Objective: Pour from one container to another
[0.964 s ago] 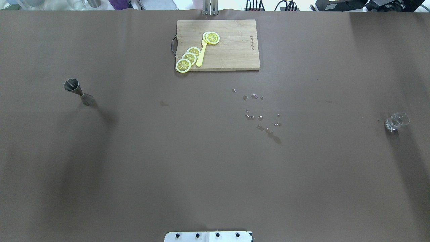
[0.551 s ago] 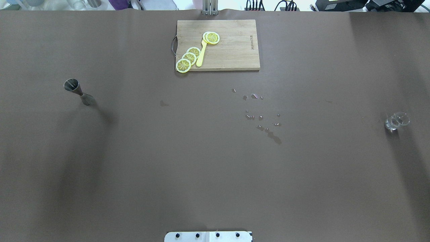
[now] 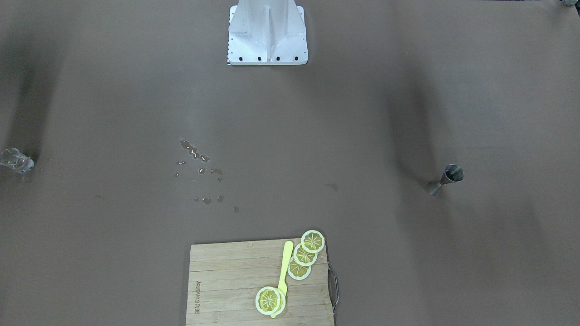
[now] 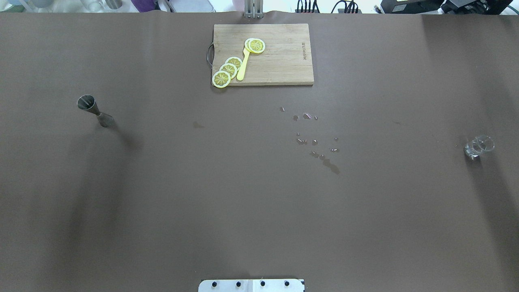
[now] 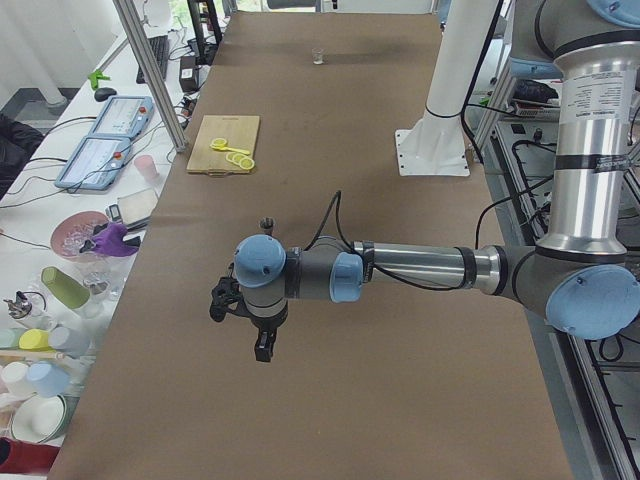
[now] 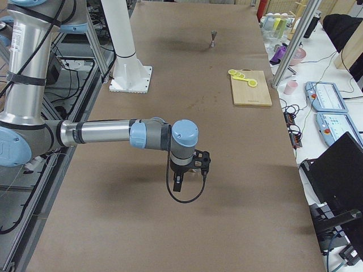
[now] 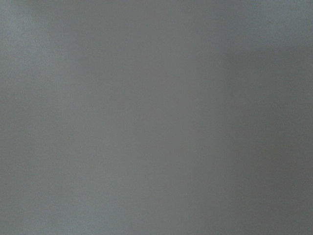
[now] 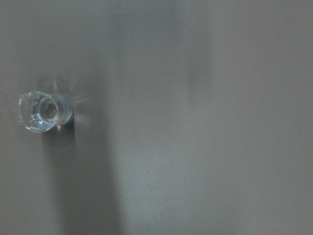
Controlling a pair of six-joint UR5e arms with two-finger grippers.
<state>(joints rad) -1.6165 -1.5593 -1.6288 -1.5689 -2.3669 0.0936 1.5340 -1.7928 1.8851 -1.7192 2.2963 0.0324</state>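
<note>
Approach step: steel jigger [image 4: 91, 108] stands on the robot's left, small glass [image 4: 479, 146] far right, neither held; left gripper [image 5: 263, 348] and right gripper [image 6: 177, 183] hover, fingers wide open; next, descend and grasp a vessel.

Top views are evenly lit from above with diffuse light. The strip beyond the far edge of the table cover [image 4: 259, 211] is overexposed. Broad, soft-edged shadow bands are cast at both ends, and darker streaks trail from the jigger [image 4: 94, 110] and the small glass [image 4: 478, 146]. Glints are seen on the spilled droplets [image 4: 312, 140]. Left wrist view is rendered flat, dim grey. Right wrist view is dim and soft, with sparkle at the glass. Side views are exposed brighter and sharp.
</note>
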